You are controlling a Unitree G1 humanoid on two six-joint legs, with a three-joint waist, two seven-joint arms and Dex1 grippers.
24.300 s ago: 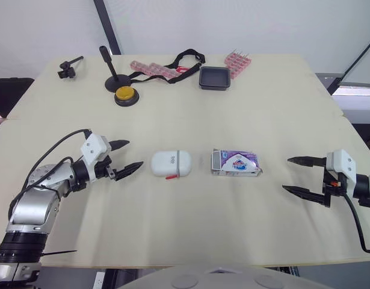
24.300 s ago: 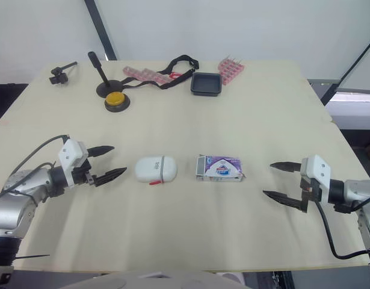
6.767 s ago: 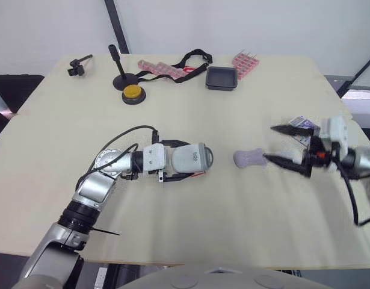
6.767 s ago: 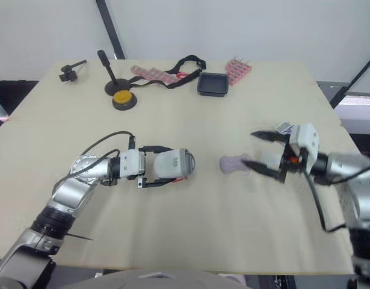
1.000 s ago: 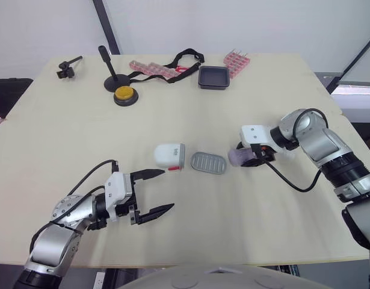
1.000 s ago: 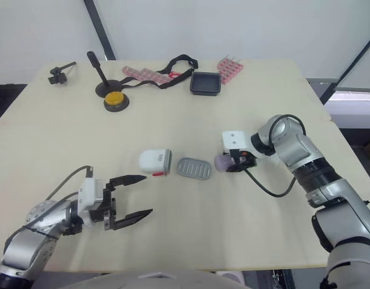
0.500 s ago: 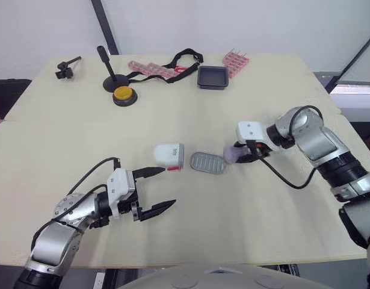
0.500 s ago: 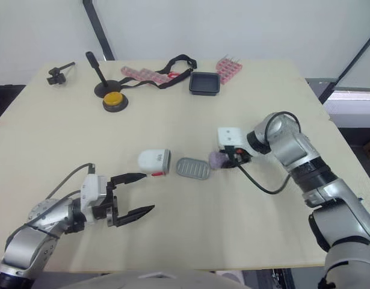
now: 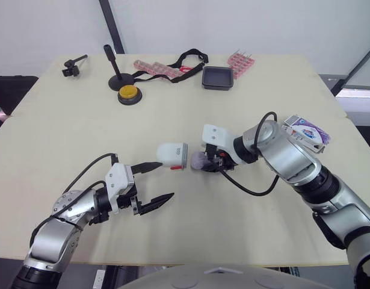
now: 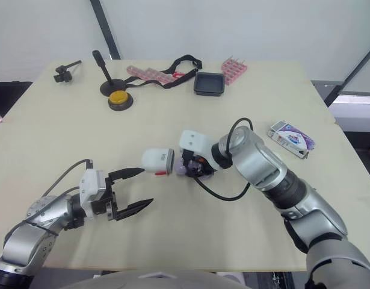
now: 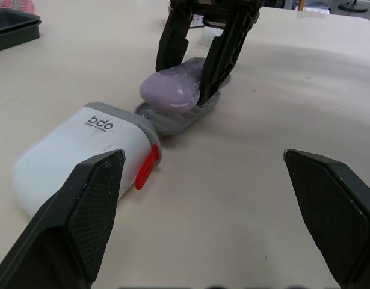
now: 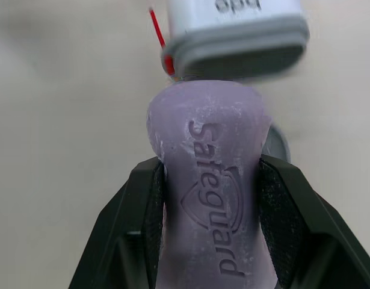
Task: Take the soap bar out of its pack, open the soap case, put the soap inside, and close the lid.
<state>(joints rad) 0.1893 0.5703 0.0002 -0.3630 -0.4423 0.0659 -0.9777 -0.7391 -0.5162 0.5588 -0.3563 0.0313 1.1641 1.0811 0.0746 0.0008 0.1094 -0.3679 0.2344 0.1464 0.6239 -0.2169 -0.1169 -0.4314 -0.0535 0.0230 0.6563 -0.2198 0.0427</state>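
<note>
The purple soap bar (image 9: 199, 160) is held in my right gripper (image 9: 210, 162), which is shut on it. In the left wrist view the soap (image 11: 173, 90) sits low over the grey inner tray (image 11: 175, 121), which lies beside the white soap case shell (image 11: 81, 154). The right wrist view has the soap (image 12: 211, 180) between both black fingers (image 12: 134, 230), with the case's open end (image 12: 240, 36) just beyond. My left gripper (image 9: 166, 179) stands open on the near side of the case (image 9: 172, 155), holding nothing. The emptied purple pack (image 9: 304, 129) lies far right.
Along the table's far edge are a yellow button (image 9: 129, 93), a black stand (image 9: 114, 68), pink blister strips (image 9: 154, 68) with a black strap, a black square dish (image 9: 218, 77) and a small black clamp (image 9: 73, 65). My right arm's cable loops beside the case.
My right gripper has carried the soap leftward, from beside the grey tray to over it, close against the white shell. The left gripper has stayed open in about the same place.
</note>
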